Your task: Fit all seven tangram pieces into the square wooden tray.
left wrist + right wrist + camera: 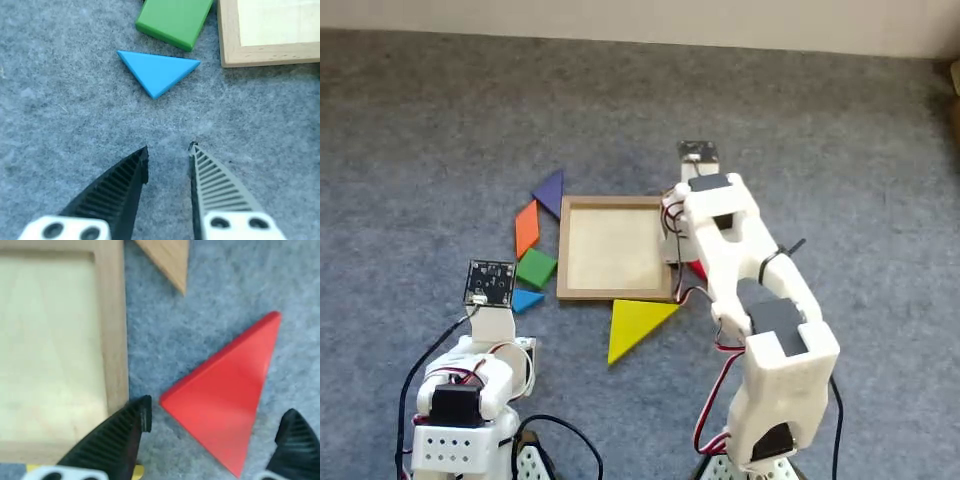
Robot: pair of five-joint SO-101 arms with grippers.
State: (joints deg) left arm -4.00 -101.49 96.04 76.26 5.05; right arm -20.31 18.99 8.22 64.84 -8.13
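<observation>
no readable text, labels, numbers or signs on any surface; nothing legible

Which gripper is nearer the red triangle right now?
Right. The right gripper hangs open over the red triangle, straddling it. The left gripper sits by the blue triangle, on the opposite side of the wooden tray.

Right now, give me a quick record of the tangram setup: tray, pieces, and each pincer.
Tray: wooden tray, no piece inside
Left of tray: purple triangle, orange parallelogram, green square, blue triangle
Front of tray: yellow triangle
Also by tray: plain wood triangle
Left pincer: open, above carpet near blue triangle
Right pincer: open, straddling red triangle, beside tray
</observation>
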